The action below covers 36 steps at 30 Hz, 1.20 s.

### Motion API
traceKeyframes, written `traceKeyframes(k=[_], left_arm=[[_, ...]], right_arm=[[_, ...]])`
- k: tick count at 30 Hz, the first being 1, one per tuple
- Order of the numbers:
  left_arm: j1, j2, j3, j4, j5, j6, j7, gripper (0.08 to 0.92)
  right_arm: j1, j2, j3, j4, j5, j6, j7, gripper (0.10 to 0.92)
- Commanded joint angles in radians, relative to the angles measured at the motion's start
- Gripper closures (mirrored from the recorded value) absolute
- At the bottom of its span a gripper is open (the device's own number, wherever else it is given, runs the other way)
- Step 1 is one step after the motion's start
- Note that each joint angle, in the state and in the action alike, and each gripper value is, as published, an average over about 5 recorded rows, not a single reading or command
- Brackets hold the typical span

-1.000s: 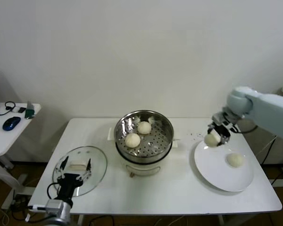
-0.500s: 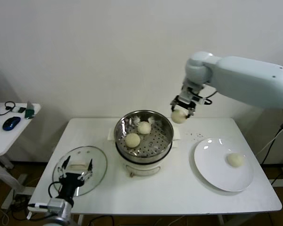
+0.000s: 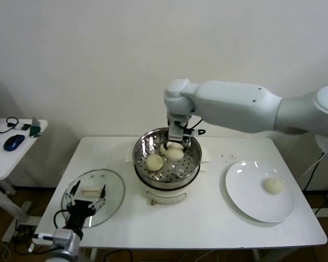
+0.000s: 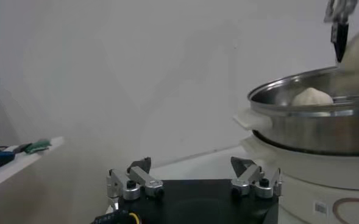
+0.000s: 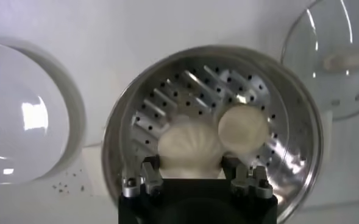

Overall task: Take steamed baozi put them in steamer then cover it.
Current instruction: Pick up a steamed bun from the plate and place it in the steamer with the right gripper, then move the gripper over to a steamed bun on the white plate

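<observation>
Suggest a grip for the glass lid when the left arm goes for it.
Take the cover by its white bar handle, coming straight down from above. It lies flat on the table with the handle up, the only raised part; close the fingers across the bar's narrow width. The open left gripper hovers over it.

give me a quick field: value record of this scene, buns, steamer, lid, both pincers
steamer: round shiny steel pot on a white base, mid-table, uncovered
buns in steamer: two cream-white dough buns, one clear, one partly hidden behind the pincer
bun in transit: third bun held over the perforated tray
bun left: one on the flat white plate
lid: clear glass cover, flat on the table left of the steamer
right pincer: shut on the third bun, inside the steamer rim
left pincer: open, over the lid
</observation>
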Motion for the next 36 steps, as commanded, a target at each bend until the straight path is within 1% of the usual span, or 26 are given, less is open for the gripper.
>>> traceKeyframes(k=[1, 7, 17, 20, 23, 25, 32, 34, 36], left_arm=[[-0.002, 0.014, -0.001, 0.006, -0.009, 0.001, 0.0, 0.177], [0.0, 0.013, -0.003, 0.01, -0.01, -0.003, 0.0, 0.177], [0.003, 0.011, -0.008, 0.014, -0.015, -0.007, 0.0, 0.177], [0.0, 0.009, -0.008, 0.017, -0.016, -0.007, 0.0, 0.177], [-0.002, 0.006, -0.006, 0.018, -0.016, -0.007, 0.0, 0.177], [-0.002, 0.005, -0.005, 0.017, -0.016, -0.006, -0.001, 0.177], [-0.004, 0.004, -0.006, 0.019, -0.015, -0.009, -0.001, 0.177], [-0.004, 0.003, -0.005, 0.019, -0.014, -0.01, -0.001, 0.177], [-0.004, 0.003, -0.004, 0.018, -0.013, -0.011, -0.001, 0.177]], right_arm=[[-0.073, 0.071, -0.017, -0.001, -0.018, 0.034, -0.006, 0.355], [-0.082, 0.062, -0.052, 0.002, 0.0, 0.033, -0.01, 0.355], [-0.089, 0.042, -0.057, 0.009, -0.016, 0.024, -0.015, 0.345], [-0.092, 0.042, -0.052, 0.005, -0.028, 0.026, -0.01, 0.305], [-0.093, 0.044, -0.041, -0.006, -0.039, 0.033, -0.008, 0.237], [-0.09, 0.041, -0.034, -0.007, -0.046, 0.038, -0.01, 0.212], [-0.049, -0.013, 0.028, -0.003, -0.06, 0.034, -0.019, 0.203], [-0.018, -0.054, 0.038, -0.001, -0.043, 0.019, -0.02, 0.202], [0.02, -0.11, 0.035, 0.002, 0.005, -0.014, -0.016, 0.202]])
